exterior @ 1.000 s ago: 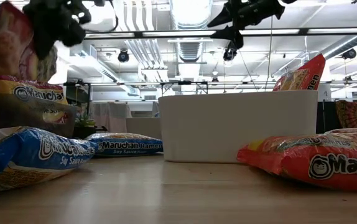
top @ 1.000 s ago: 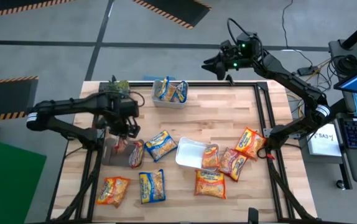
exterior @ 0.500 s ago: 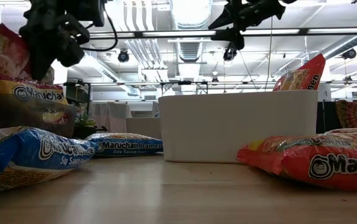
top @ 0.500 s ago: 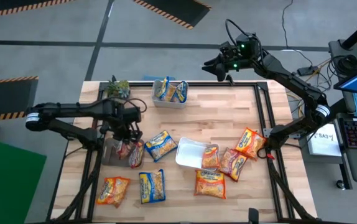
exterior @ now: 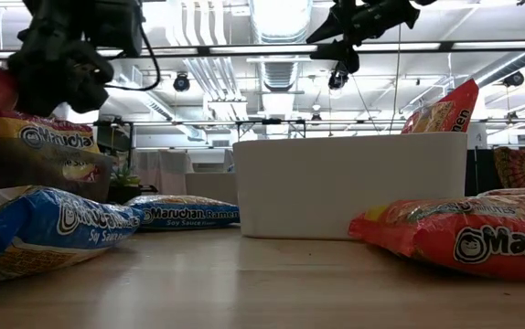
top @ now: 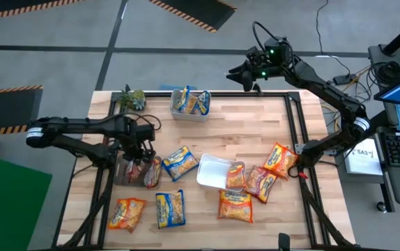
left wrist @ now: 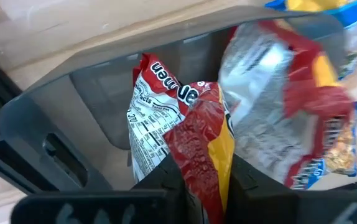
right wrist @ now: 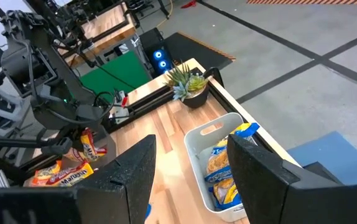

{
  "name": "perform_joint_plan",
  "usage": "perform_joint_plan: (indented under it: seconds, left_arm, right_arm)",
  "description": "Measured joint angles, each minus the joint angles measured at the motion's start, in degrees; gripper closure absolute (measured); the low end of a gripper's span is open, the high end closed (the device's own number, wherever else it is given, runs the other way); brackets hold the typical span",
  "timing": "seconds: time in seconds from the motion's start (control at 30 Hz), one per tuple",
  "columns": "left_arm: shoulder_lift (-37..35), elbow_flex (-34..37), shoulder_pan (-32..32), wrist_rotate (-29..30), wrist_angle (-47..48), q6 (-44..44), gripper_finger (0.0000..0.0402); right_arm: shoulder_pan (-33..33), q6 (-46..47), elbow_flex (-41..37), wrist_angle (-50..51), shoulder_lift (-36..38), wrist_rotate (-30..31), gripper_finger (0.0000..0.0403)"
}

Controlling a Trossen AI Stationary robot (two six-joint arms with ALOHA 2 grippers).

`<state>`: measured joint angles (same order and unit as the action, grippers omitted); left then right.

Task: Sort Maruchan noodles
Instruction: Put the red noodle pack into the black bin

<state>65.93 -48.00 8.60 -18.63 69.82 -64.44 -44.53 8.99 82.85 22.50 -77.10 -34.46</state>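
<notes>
Left hand point(left wrist: 197, 180): closed on a red packet point(left wrist: 200, 134), lowered into the dark tray point(top: 125, 169) directly beneath it, evidently the bin for red packets; another red packet point(left wrist: 290, 93) lies alongside. Right hand point(top: 240, 74): part open, empty, parked beyond the counter point(top: 256, 125). Clear tray point(top: 189, 110): blue packets point(top: 190, 102). White tray point(top: 210, 171): orange packet point(top: 235, 176).

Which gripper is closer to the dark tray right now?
Left. The left gripper is over the dark tray, shut on a red packet; the right gripper hangs beyond the table's far edge.
</notes>
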Motion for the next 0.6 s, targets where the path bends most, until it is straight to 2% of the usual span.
perform_joint_plan:
  seconds: [0.33, 0.6]
  left_arm:
    - [-6.2, 7.92, 0.0, 0.0, -4.83, -4.24, 0.037]
    - [-8.76, 9.14, 0.0, 0.02, -5.11, -5.12, 0.0334]
  right_arm:
    - [0.0, -0.09, 0.0, 0.0, 0.0, 0.0, 0.0216]
    - [0.0, -0.07, 0.0, 0.0, 0.0, 0.02, 0.0216]
